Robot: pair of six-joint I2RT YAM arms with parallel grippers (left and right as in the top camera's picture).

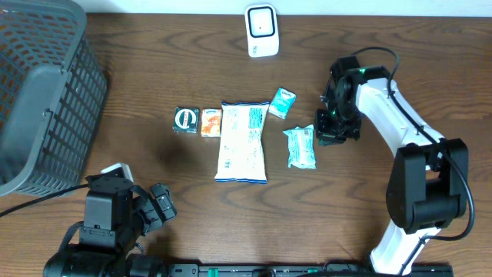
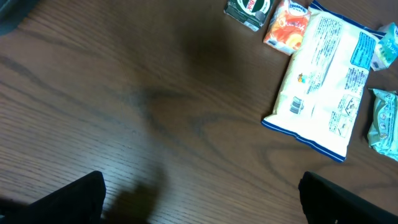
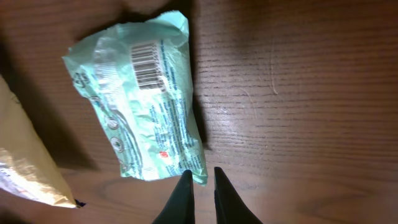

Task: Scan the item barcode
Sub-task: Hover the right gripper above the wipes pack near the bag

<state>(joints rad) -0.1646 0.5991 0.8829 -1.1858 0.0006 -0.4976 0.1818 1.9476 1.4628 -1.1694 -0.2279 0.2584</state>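
- Right pincer [image 3: 201,175]: jaws nearly closed, holding nothing, just beside the lower corner of the mint-green packet [image 3: 140,106].
- Left pincer [image 2: 202,200]: jaws wide apart, holding nothing, high over bare wooden surface [image 1: 154,77] at the near-left.
- Grey basket [image 1: 46,92]: far-left corner.
- White snack bag [image 1: 242,142]: flat, mid-surface, print side up.
- White scanner [image 1: 262,31]: upright at the far edge, well apart from the packet.
- Mint-green packet: lies flat just right of the bag, barcode [image 3: 147,62] facing up.
- Teal sachet [image 1: 282,102], orange sachet [image 1: 211,121], dark sachet [image 1: 186,119]: around the bag's far end.
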